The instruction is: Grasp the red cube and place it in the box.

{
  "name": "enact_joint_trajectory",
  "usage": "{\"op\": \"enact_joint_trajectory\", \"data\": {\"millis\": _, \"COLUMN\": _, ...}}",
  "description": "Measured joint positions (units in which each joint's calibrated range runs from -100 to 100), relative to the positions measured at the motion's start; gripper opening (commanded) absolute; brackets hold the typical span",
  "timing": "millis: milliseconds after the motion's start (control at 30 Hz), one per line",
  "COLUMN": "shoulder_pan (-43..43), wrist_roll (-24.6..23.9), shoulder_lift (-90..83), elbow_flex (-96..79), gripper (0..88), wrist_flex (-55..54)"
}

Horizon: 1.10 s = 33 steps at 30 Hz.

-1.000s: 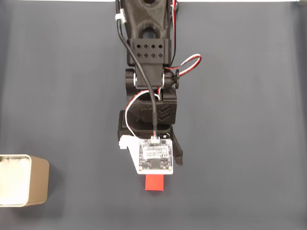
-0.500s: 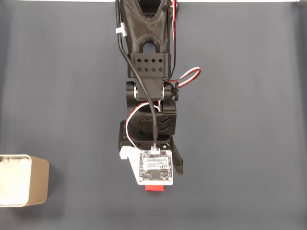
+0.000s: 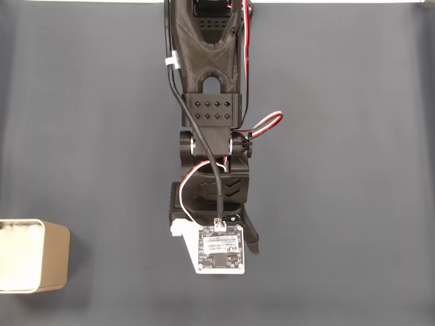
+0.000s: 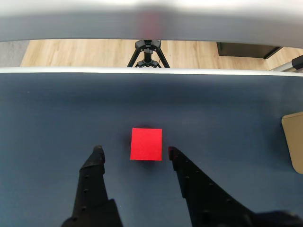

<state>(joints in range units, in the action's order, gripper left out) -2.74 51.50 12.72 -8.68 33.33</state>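
Reaching further out, the end effector [image 4: 134, 150] now hides the red cube [image 4: 146, 144] from above, jaws spread, holding nothing.

In the fixed view we see our black arm [image 3: 211, 136] reaching from twelve toward six o'clock, while the wrist view shows our gripper [image 4: 135, 151] spread wide, holding nothing.

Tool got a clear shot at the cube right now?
Probably yes. In the wrist view the tool is open, and the cube sits on the mat just ahead of its fingertips, nearer the right finger. Nothing lies between them; the box is far off at the right edge.
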Motion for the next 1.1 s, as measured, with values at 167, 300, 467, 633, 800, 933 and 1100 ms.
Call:
{"op": "enact_joint_trajectory", "data": {"millis": 167, "shoulder_pan": 0.00, "wrist_roll": -0.59, "shoulder_lift": 1.13, "elbow_flex": 0.00, "gripper": 31.8, "wrist_flex": -0.16}}
{"op": "enact_joint_trajectory", "data": {"millis": 300, "shoulder_pan": 0.00, "wrist_roll": -0.78, "shoulder_lift": 1.65, "elbow_flex": 0.54, "gripper": 31.8, "wrist_flex": -0.16}}
{"op": "enact_joint_trajectory", "data": {"millis": 467, "shoulder_pan": 0.00, "wrist_roll": -1.12, "shoulder_lift": 3.65, "elbow_flex": 2.53, "gripper": 31.8, "wrist_flex": -0.16}}
{"op": "enact_joint_trajectory", "data": {"millis": 633, "shoulder_pan": 0.00, "wrist_roll": -1.17, "shoulder_lift": 5.04, "elbow_flex": 4.07, "gripper": 31.8, "wrist_flex": -0.16}}
{"op": "enact_joint_trajectory", "data": {"millis": 800, "shoulder_pan": 0.00, "wrist_roll": -1.17, "shoulder_lift": 6.08, "elbow_flex": 4.70, "gripper": 31.8, "wrist_flex": -0.48}}
{"op": "enact_joint_trajectory", "data": {"millis": 933, "shoulder_pan": 0.00, "wrist_roll": -1.17, "shoulder_lift": 6.77, "elbow_flex": 5.24, "gripper": 31.5, "wrist_flex": -0.48}}
{"op": "enact_joint_trajectory", "data": {"millis": 1100, "shoulder_pan": 0.00, "wrist_roll": -1.17, "shoulder_lift": 7.03, "elbow_flex": 5.33, "gripper": 29.7, "wrist_flex": -0.80}}
